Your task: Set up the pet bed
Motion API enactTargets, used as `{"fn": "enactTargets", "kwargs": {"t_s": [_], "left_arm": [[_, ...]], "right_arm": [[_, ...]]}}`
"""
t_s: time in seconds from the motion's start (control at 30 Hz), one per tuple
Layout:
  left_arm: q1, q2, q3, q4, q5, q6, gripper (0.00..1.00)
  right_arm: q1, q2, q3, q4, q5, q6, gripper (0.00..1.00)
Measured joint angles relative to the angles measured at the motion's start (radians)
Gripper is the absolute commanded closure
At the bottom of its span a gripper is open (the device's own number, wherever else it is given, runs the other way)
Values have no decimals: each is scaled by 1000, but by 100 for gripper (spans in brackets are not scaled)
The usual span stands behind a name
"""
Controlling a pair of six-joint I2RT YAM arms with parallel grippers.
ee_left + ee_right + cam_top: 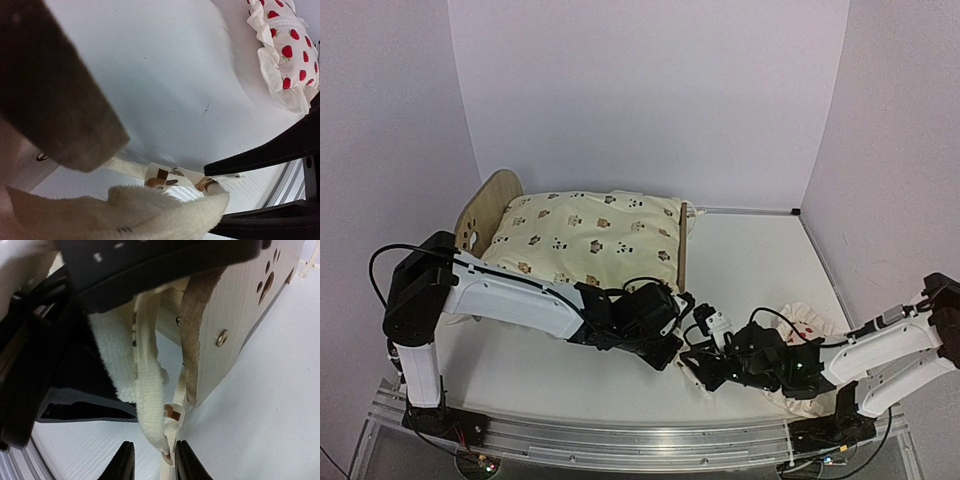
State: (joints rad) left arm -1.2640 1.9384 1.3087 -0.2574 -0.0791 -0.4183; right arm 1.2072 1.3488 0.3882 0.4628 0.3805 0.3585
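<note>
The pet bed [485, 215] stands at the back left, its plywood foot board [682, 245] towards the middle. In the right wrist view that board [240, 315] shows its paw-print cutouts. The cream animal-print cushion [585, 240] lies on the bed, and one corner hangs off the near right end. My left gripper [665, 350] is shut on the fluffy edge of that corner [150, 215]. My right gripper [154, 452] is open. The tip of the cushion corner [167, 440] hangs between its fingers, touching the right one. The bed's striped base is hidden.
A white frilled pillow with red strawberries [812, 325] lies on the table to the right, under my right arm, and shows again in the left wrist view [285, 50]. The two grippers are close together by the bed's near corner. Walls close in the table's back and sides.
</note>
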Motion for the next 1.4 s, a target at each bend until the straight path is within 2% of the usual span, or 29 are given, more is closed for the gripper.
{"fn": "enactTargets", "kwargs": {"t_s": [0.23, 0.37, 0.5, 0.67, 0.77, 0.9, 1.17, 1.4], "left_arm": [[0, 0, -3, 42, 1, 5, 100], [0, 2, -8, 51, 1, 11, 100], [0, 6, -9, 55, 0, 22, 100], [0, 7, -25, 76, -1, 28, 100], [0, 7, -41, 83, -2, 30, 100], [0, 7, -55, 87, -3, 30, 100], [0, 6, -69, 97, -5, 29, 100], [5, 6, -76, 103, -8, 32, 100]], "right_arm": [[0, -203, -5, -178, 119, -6, 49], [0, -278, -4, -286, 237, -7, 50], [-5, -251, 16, -355, 305, -28, 52], [-48, -115, 90, -382, 308, -90, 54], [-109, -56, 119, -381, 225, -123, 54], [-178, -23, 129, -368, 34, -165, 51], [-192, -8, 146, -344, -296, -238, 48], [-216, 12, 146, -315, -361, -261, 46]]}}
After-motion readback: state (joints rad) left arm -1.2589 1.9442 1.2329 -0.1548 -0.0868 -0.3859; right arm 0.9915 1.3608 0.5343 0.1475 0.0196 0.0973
